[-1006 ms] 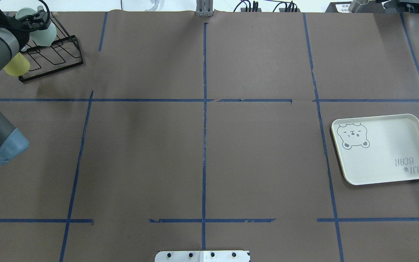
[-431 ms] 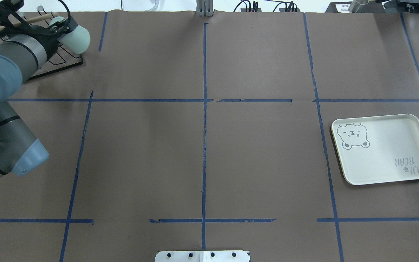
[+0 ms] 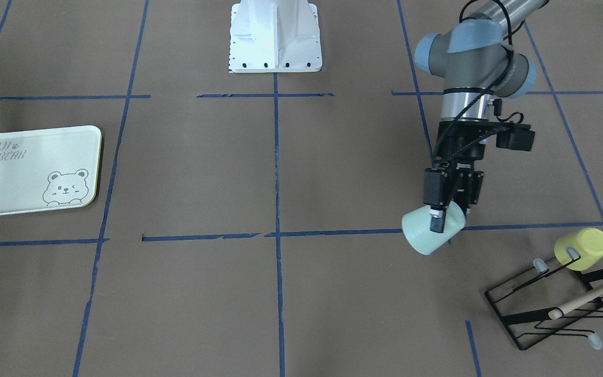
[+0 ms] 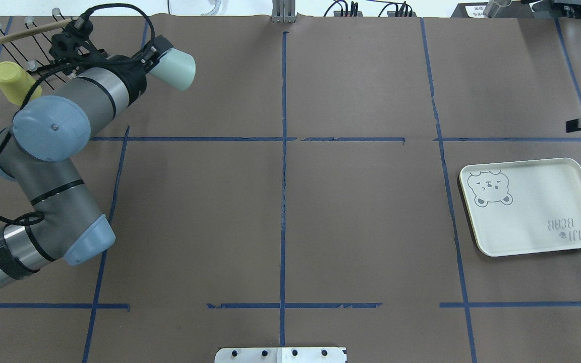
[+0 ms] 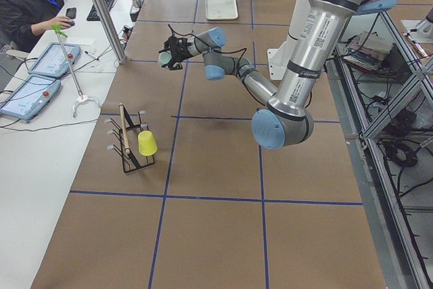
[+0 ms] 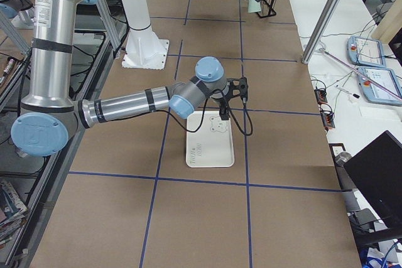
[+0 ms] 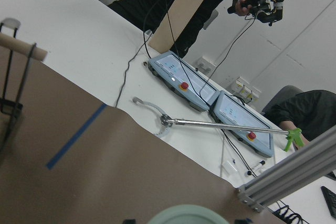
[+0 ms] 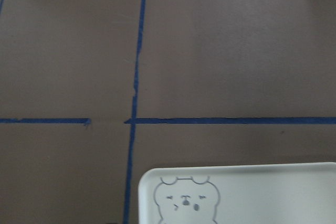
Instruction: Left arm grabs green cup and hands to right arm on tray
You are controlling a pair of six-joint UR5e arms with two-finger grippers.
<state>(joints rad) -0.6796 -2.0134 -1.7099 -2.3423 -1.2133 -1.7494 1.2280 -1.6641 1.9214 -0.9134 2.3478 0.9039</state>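
The left gripper (image 3: 447, 215) is clamped across the green cup (image 3: 421, 238). It looks like light, stiff, slick plastic, so its free end seems the place to grasp.

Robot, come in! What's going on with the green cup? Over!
Left gripper shut on green cup, held tilted above table. Right gripper by tray, jaws unclear. Yellow cup on rack, off the path.

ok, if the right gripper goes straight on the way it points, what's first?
The right gripper points down. Likely first contact is the tray, near its bear drawing. Depth is unclear: maybe the table beside it.
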